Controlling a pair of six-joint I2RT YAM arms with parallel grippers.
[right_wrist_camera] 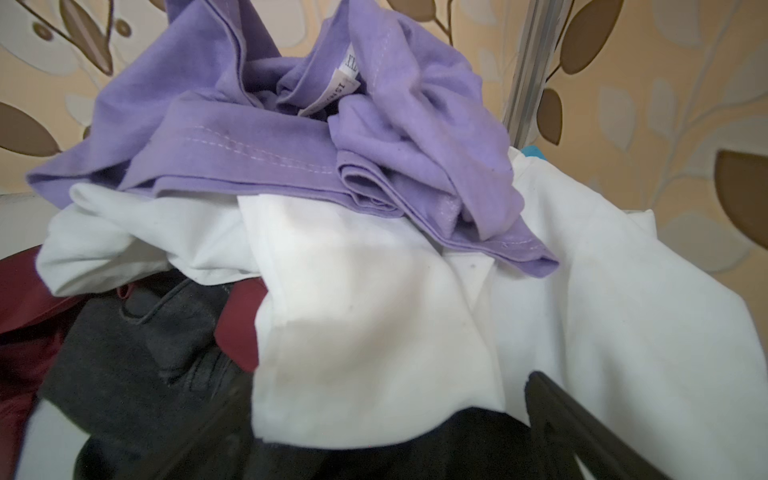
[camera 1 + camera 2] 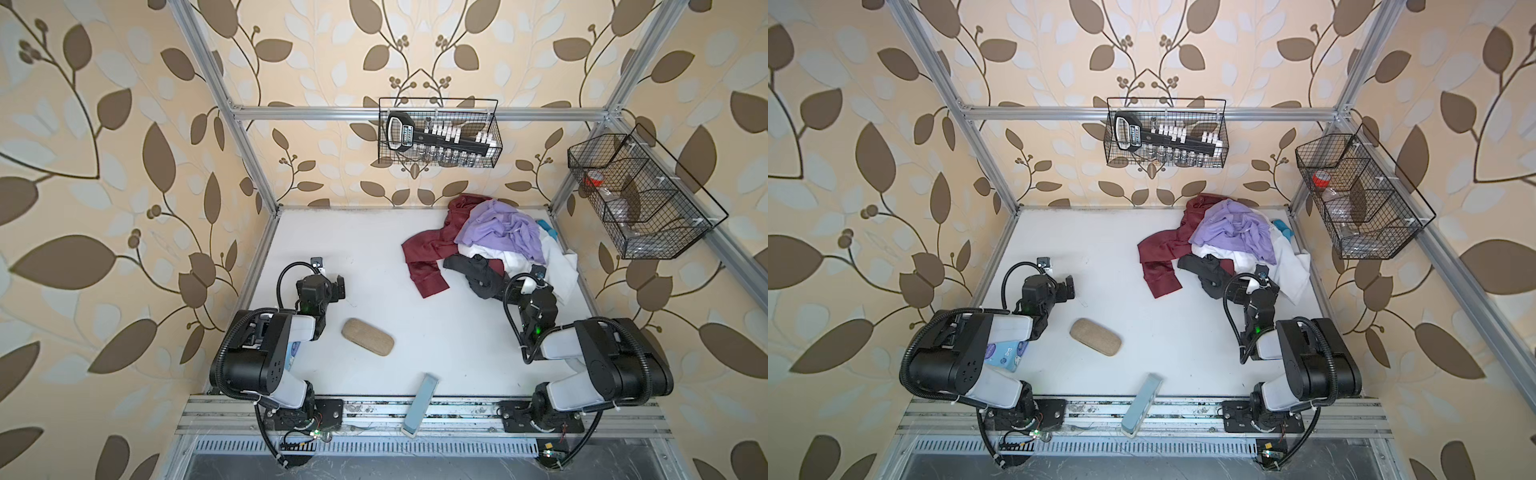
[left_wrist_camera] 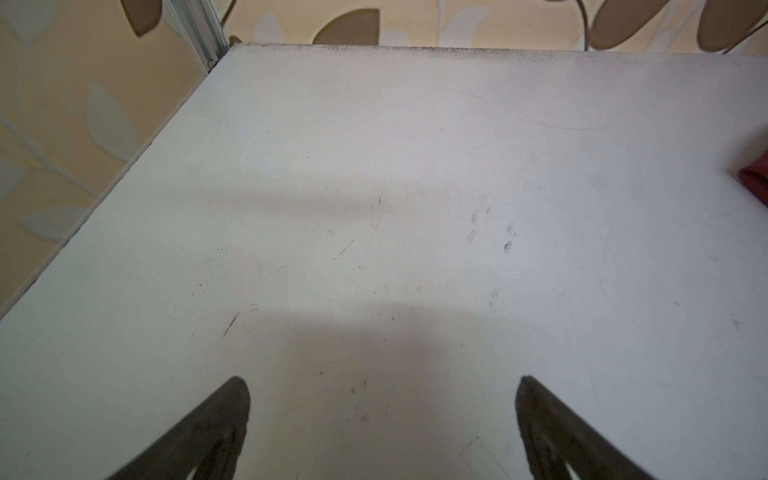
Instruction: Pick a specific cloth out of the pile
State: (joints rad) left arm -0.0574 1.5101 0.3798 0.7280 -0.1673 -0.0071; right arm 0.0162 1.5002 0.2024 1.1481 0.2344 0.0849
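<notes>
We are at the approach: the right end effector [image 1: 386, 386] gapes empty at the pile's [image 2: 507, 237] edge, and next must reach the maroon cloth [image 2: 428, 249] to its left.

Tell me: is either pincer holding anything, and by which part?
Nothing is held. The left pincer is open over the table; the right pincer is open at the pile, a white garment between its jaws, ungripped.

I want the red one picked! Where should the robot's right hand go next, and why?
Probably shift the open right gripper leftward to the maroon cloth, lying loose on the table; it now faces the white garment and black garment instead.
</notes>
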